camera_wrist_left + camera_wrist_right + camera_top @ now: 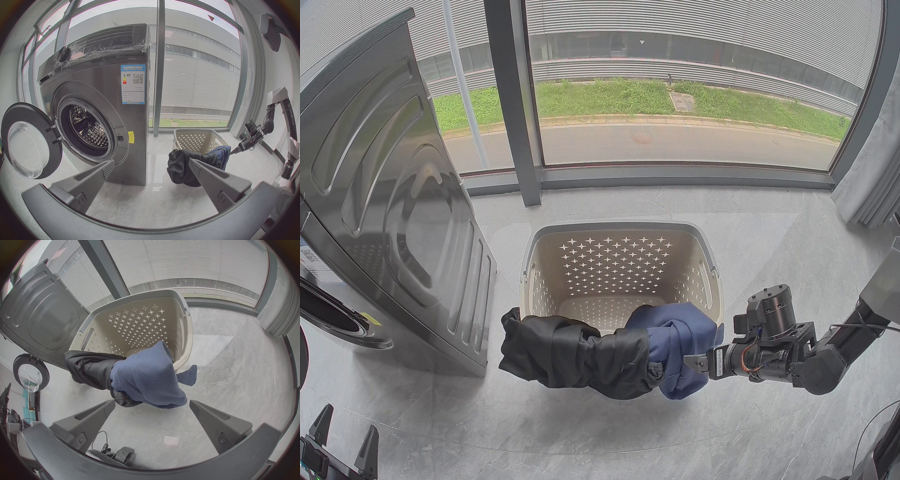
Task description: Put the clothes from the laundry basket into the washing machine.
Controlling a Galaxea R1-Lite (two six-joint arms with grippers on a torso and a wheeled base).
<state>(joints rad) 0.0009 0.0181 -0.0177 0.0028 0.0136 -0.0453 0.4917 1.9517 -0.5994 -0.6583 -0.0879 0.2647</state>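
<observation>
The right tool [151,405] stands wide open, its two fingers [93,418] spread far apart and gripping nothing. Straight ahead of its fingertips lies a blue garment [147,377], bunched over the near rim of the laundry basket [187,330]. In the head view the right tool [694,362] sits right up against the edge of that blue garment [675,337]; whether it touches the cloth cannot be told. A black garment [575,356] lies against the blue one on the side away from the tool. It is draped along the same rim and hangs past the basket's corner above the floor [612,437]. Beyond the clothes, seen from this tool, the laundry basket [619,228] shows its pierced walls.

The left tool [150,167] is also wide open and holds nothing. It is well apart from the clothes and high above the floor. In front of it stands the washing machine [93,93], its round door [29,140] swung open and the drum [89,129] exposed. Farther ahead of this tool and off to one side of the machine, the black garment [181,165] and blue garment [223,154] hang on the basket [200,131].
</observation>
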